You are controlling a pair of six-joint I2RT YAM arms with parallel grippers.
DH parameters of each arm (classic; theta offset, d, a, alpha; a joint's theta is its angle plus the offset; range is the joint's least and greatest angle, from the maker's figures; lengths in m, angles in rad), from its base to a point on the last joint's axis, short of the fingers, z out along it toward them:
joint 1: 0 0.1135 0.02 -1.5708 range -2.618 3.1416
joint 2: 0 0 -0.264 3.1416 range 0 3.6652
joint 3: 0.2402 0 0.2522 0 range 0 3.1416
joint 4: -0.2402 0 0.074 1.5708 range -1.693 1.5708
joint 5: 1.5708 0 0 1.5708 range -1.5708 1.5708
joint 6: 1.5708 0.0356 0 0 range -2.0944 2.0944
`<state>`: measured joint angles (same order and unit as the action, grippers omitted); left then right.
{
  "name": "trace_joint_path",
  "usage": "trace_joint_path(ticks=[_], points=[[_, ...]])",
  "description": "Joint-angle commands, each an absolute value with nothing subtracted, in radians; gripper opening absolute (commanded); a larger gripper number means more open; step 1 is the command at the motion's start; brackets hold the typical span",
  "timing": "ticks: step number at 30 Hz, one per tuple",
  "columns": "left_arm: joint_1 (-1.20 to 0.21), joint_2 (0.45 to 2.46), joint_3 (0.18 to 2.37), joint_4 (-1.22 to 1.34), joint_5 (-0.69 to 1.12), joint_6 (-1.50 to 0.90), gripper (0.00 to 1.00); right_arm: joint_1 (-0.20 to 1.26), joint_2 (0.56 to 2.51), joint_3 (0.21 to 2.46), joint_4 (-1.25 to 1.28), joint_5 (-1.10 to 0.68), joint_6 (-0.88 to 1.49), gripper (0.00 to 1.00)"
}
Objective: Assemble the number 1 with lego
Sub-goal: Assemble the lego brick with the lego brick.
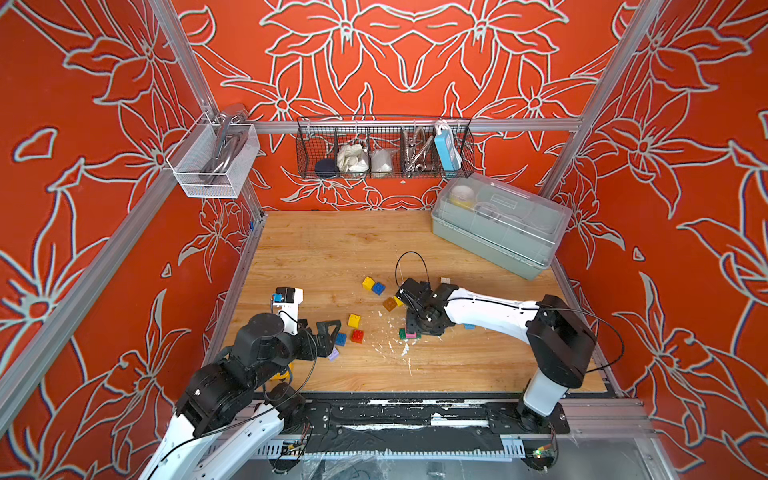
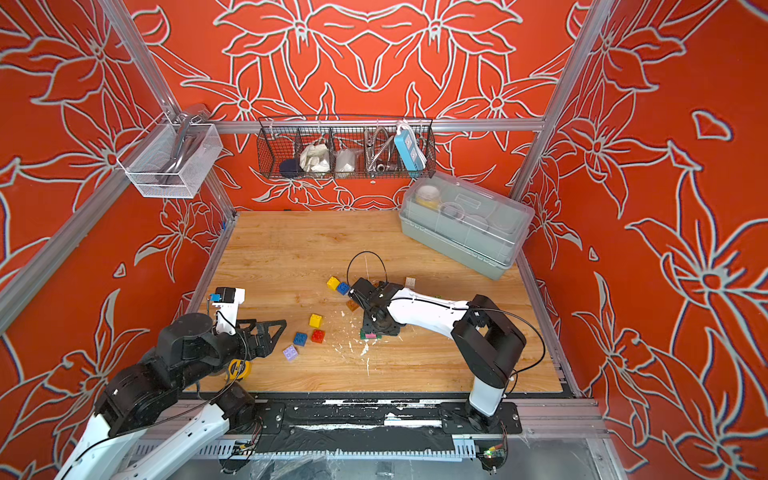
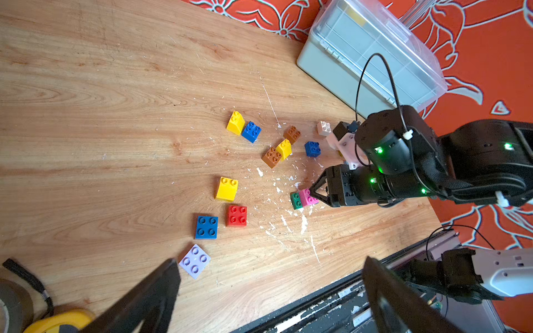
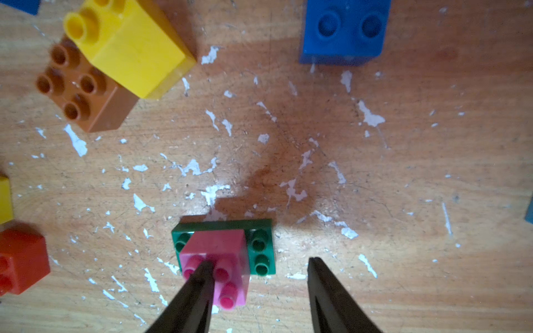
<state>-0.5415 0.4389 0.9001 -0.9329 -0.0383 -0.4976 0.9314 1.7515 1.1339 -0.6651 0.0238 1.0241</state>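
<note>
Bright even light, soft shadow beside the pink brick [image 4: 215, 245], frame edges bowed.

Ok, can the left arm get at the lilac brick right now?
Probably yes. The lilac brick lies flat, studs up, well below the left gripper, whose jaws stand wide open. Nothing sits on it, and the nearest blue brick lies apart from it.

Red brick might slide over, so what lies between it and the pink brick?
Table with white flecks, and the end of the green brick under the pink one, lie between the red brick and the pink brick; the left wrist view shows it.
</note>
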Motion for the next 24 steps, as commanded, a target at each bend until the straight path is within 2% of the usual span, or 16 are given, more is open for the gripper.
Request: trace_joint_path(ticks=[1, 6, 13, 19, 22, 24], points=[[-0.535, 0.446, 0.890, -0.918, -0.028, -0.487, 0.99, 0.936, 1.825, 1.097, -0.676, 0.019, 1.011, 0.57], [-0.535, 0.455, 0.891, -0.922, -0.028, -0.488, 0.99, 0.933, 1.731, 1.221, -0.826, 0.120, 0.928, 0.59], [-0.535, 0.461, 0.892, -0.925, -0.031, -0.492, 0.99, 0.881, 1.653, 1.291, -0.877, 0.129, 0.871, 0.60], [-0.537, 0.478, 0.889, -0.915, -0.026, -0.511, 0.99, 0.775, 1.699, 1.324, -0.875, 0.080, 0.809, 0.60], [-0.537, 0.579, 0.897, -0.899, 0.014, -0.534, 0.99, 0.731, 1.752, 1.361, -0.871, 0.049, 0.778, 0.60], [-0.537, 0.646, 0.844, -0.819, 0.103, -0.592, 0.98, 0.712, 1.784, 1.386, -0.868, 0.044, 0.761, 0.60]])
